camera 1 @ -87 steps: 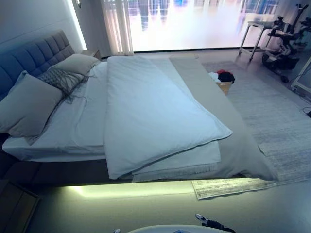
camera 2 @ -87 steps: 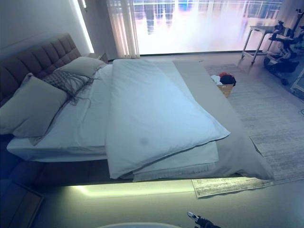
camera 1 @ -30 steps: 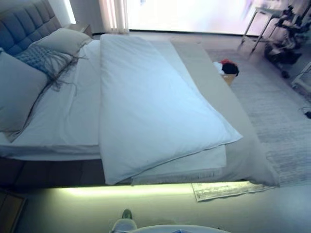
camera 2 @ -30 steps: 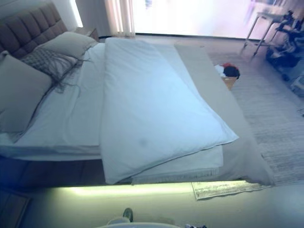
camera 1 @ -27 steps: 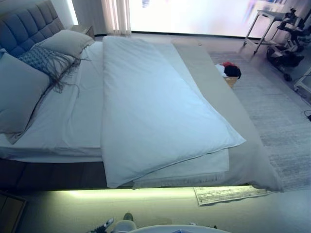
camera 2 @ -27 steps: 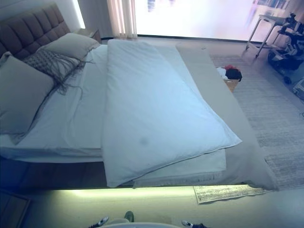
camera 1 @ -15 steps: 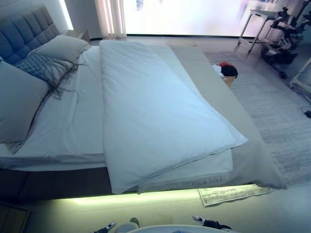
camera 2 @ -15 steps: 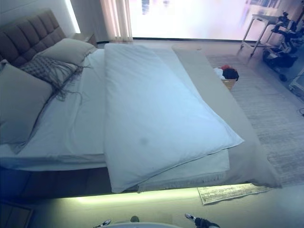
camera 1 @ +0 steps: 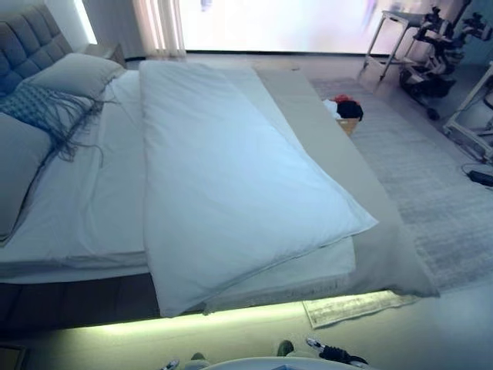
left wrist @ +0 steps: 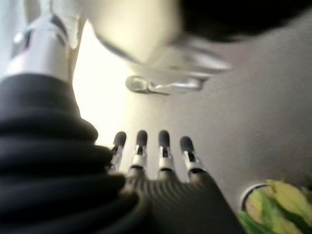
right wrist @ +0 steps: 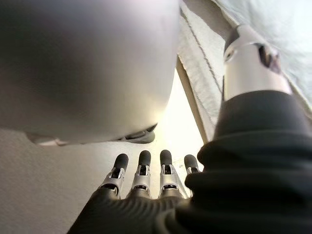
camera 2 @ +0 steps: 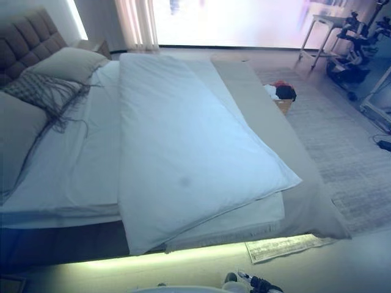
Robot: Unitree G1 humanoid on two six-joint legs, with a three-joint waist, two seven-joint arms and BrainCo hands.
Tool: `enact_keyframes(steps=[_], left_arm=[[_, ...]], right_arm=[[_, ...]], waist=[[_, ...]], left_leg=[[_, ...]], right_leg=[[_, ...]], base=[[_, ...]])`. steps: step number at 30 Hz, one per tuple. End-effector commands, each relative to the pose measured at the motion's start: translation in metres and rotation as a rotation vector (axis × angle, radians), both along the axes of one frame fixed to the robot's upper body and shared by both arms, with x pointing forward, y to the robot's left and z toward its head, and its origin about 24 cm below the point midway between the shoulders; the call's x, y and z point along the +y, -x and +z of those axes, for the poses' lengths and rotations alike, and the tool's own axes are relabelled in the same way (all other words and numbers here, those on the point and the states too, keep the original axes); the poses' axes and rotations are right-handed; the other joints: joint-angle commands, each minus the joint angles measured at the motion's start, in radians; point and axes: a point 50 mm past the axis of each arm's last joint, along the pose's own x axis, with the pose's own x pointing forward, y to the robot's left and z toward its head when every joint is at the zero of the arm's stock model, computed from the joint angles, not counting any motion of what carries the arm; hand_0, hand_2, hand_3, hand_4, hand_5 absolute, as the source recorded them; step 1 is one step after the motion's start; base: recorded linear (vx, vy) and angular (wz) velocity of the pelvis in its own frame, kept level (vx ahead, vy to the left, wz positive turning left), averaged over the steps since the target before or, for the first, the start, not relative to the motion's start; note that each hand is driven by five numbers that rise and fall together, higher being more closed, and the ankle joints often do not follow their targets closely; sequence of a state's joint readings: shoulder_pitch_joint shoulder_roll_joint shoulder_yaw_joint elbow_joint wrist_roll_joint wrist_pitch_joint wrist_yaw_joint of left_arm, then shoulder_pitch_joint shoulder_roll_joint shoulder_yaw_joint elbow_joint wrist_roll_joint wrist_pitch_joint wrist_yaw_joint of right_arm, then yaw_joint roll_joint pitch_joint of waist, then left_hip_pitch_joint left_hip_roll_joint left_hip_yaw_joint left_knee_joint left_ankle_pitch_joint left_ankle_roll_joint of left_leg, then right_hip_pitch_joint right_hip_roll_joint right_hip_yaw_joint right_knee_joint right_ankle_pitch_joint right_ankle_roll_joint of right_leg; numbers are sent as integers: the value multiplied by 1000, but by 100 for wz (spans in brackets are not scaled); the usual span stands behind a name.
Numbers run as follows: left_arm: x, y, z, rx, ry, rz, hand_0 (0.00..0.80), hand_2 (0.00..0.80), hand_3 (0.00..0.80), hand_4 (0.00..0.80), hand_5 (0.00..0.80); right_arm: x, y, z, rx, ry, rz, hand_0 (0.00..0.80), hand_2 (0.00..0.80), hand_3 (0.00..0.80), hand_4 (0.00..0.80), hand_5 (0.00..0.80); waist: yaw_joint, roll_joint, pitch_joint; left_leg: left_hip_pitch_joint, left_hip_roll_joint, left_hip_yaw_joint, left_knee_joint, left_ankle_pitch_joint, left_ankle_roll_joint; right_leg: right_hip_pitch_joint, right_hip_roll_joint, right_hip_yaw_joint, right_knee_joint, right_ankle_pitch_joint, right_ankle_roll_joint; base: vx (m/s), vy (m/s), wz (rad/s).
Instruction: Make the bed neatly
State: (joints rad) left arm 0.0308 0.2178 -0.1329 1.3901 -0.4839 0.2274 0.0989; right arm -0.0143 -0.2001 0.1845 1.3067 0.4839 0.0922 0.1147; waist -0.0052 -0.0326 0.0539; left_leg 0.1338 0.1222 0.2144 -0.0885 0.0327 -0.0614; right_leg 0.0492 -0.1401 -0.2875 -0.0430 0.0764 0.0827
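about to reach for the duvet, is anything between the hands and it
Nothing visible. The folded white duvet lies across the bed, its near edge overhanging, with only bare floor before it. Both the left hand and the right hand hang open, holding nothing.

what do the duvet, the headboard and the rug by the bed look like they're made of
Duvet: soft matte white fabric, probably cotton over padding; it lies puffy and folded.
Headboard: upholstered, apparently matte woven fabric; tufted into padded squares.
Rug: flat pale grey woven textile, seemingly low pile; faint streaked weave, thin edge.
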Motion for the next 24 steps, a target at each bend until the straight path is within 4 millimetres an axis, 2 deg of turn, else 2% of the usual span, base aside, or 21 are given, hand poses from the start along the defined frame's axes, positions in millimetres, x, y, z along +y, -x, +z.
enact_keyframes(steps=[1, 3, 6, 7, 8, 9, 10, 11, 12, 15, 19, 24], left_arm=[[-1, -10, 1, 41, -5, -80, 0, 0, 0, 0, 0], [-5, -8, 0, 47, 9, -82, 0, 0, 0, 0, 0], [-12, -9, -2, 30, 19, -76, 0, 0, 0, 0, 0], [-14, -11, -2, 19, 24, -79, 0, 0, 0, 0, 0], [-19, -15, -3, -1, 35, -99, 0, 0, 0, 0, 0], [-21, -17, -3, -9, 39, -112, 0, 0, 0, 0, 0], [-26, -21, -4, -17, 51, -133, 0, 0, 0, 0, 0], [-26, -23, -3, -21, 58, -166, 0, 0, 0, 0, 0], [-24, -25, -3, -18, 55, -192, 0, 0, 0, 0, 0], [-9, -40, 1, -47, 9, -254, 0, 0, 0, 0, 0], [3, -82, 11, -152, -21, -253, 0, 0, 0, 0, 0], [8, -112, 21, -216, -50, -242, 0, 0, 0, 0, 0]], right_arm=[[14, -24, 2, -61, -26, 14, 0, 0, 0, 0, 0], [13, -25, 3, -67, -29, 9, 0, 0, 0, 0, 0], [12, -34, 5, -101, -46, -10, 0, 0, 0, 0, 0], [11, -39, 7, -122, -54, -20, 0, 0, 0, 0, 0], [8, -49, 10, -156, -47, -33, 0, 0, 0, 0, 0], [8, -53, 11, -174, -44, -39, 0, 0, 0, 0, 0], [6, -62, 14, -212, -39, -51, 0, 0, 0, 0, 0], [4, -75, 20, -266, -41, -79, 0, 0, 0, 0, 0], [4, -84, 23, -303, -49, -107, 0, 0, 0, 0, 0], [5, -114, 37, -415, -91, -221, 0, 0, 0, 0, 0], [4, -162, 64, -569, -132, -264, 0, 0, 0, 0, 0], [0, -203, 94, -677, -145, -320, 0, 0, 0, 0, 0]], waist=[[27, -5, 2], [26, 0, 2], [26, -2, 13], [32, -3, 25], [50, 3, 49], [56, 4, 56], [64, 12, 70], [66, 23, 85], [71, 24, 93], [76, 40, 125], [73, 54, 193], [66, 64, 271]], left_leg=[[10, -61, 8, 47, -70, 52], [8, -53, -4, 77, -80, 45], [-20, -50, -16, 205, -124, 33], [-61, -47, -30, 292, -103, 19], [-136, -35, -77, 383, -48, -7], [-168, -32, -96, 395, -27, -15], [-193, -18, -108, 357, -16, -22], [-198, 5, -100, 291, -20, -17], [-195, 0, -108, 277, -31, -10], [-211, -6, -133, 258, -32, -12], [-302, -20, -128, 318, -53, -7], [-443, -18, -116, 449, -84, -12]], right_leg=[[-33, -44, 4, 31, 29, 39], [-25, -39, 9, 47, 7, 27], [-32, -40, 10, 88, -25, 3], [-24, -37, 11, 96, -37, -12], [-9, -30, 18, 101, -51, -29], [-10, -31, 22, 105, -56, -31], [-11, -35, 31, 114, -63, -27], [-29, -53, 33, 136, -69, -15], [-41, -67, 32, 150, -72, -8], [-105, -109, 41, 206, -62, 19], [-220, -169, 43, 254, -32, 48], [-339, -195, 77, 329, -32, 45]], base=[[181, -99, 2], [152, -82, -1], [118, -51, 6], [75, 1, 13], [27, 39, 24], [-7, 113, 25], [4, 186, 10], [6, 204, -5], [1, 172, -8], [-37, 118, 3], [-178, 94, 12], [-195, 30, 5]])
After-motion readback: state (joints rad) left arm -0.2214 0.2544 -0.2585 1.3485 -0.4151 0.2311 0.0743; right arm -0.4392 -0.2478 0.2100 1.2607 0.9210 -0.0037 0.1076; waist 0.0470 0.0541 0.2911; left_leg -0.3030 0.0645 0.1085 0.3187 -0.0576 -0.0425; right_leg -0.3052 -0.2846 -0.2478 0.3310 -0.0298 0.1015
